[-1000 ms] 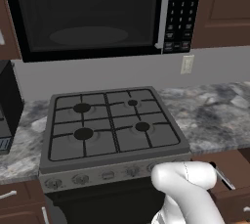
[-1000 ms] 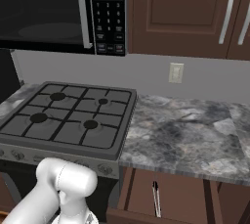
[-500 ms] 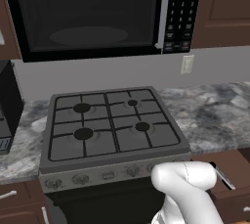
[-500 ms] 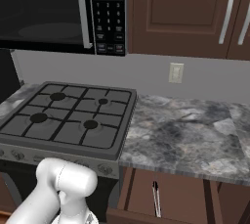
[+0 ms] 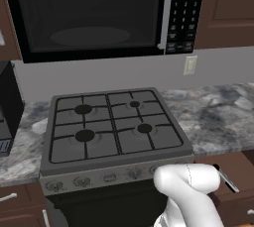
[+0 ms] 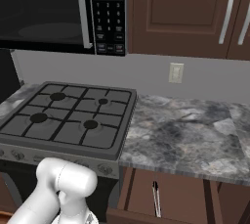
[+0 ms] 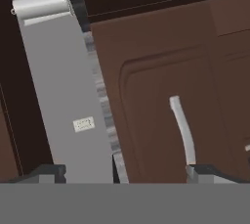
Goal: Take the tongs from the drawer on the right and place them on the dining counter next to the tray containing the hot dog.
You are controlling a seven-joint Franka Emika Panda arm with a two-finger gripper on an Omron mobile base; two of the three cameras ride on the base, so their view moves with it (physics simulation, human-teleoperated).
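Observation:
The drawer (image 6: 171,191) under the marbled worktop right of the stove stands pulled out, and it also shows at the right edge of the left base view (image 5: 237,170). Inside it lie the tongs (image 6: 156,198), slim and dark with a pale end (image 5: 226,179). In the hand view my gripper (image 7: 124,174) is open with nothing between its fingertips (image 7: 46,171), and it faces low cabinet fronts, apart from the tongs. The dining counter, the tray and the hot dog are out of view.
A gas stove (image 5: 114,132) sits under a black microwave (image 5: 94,15), flanked by grey marbled worktop (image 6: 190,135). My white arm (image 6: 63,189) rises in front of the oven. The hand view has a brown cabinet front with a silver handle (image 7: 182,127) beside a grey wall with a power outlet.

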